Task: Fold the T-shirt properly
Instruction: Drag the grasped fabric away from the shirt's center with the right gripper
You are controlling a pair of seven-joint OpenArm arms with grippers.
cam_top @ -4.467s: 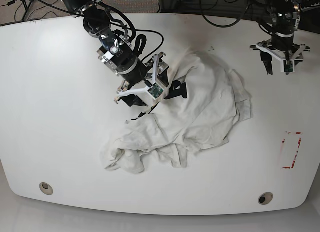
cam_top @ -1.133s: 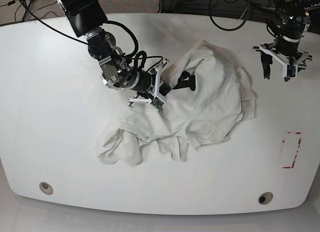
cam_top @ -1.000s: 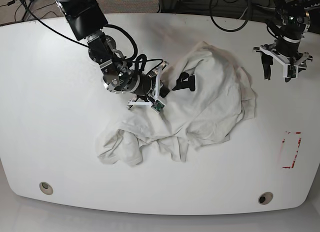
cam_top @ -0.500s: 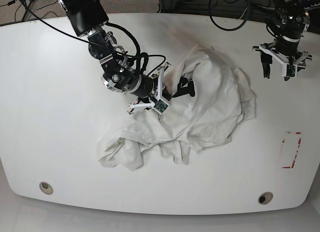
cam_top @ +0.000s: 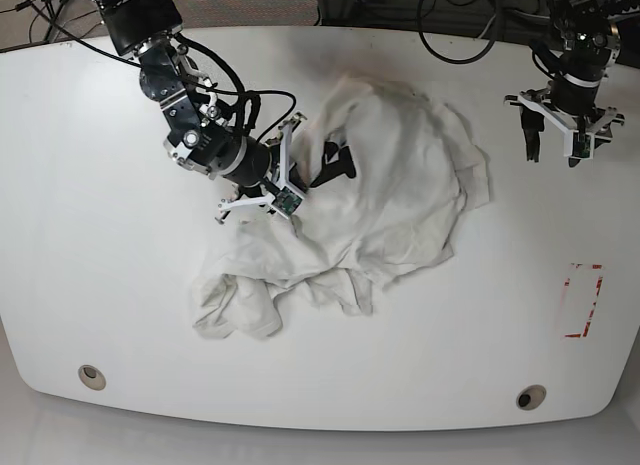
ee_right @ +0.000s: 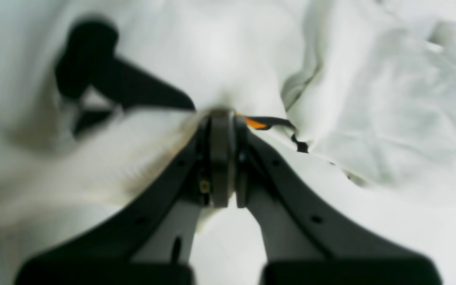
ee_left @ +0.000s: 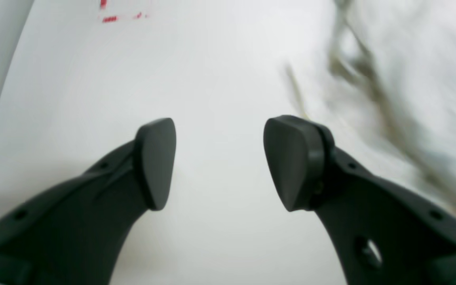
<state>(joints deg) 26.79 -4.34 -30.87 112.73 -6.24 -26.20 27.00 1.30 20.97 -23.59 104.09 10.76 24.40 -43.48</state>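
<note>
Dragged leftward, the wrinkled cream T-shirt [cam_top: 380,205] stays clamped in right fingers [ee_right: 222,158]; left fingers [ee_left: 154,162] apart.

The crumpled off-white cotton T-shirt [cam_top: 385,210] with black and orange print lies bunched mid-table, one wrinkled end trailing toward the near-left corner, its far edge lifted.

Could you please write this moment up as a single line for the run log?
phase: unbunching | right hand: shut on T-shirt, pulling | left hand: open, empty, above table | T-shirt: crumpled, unfolded
</note>
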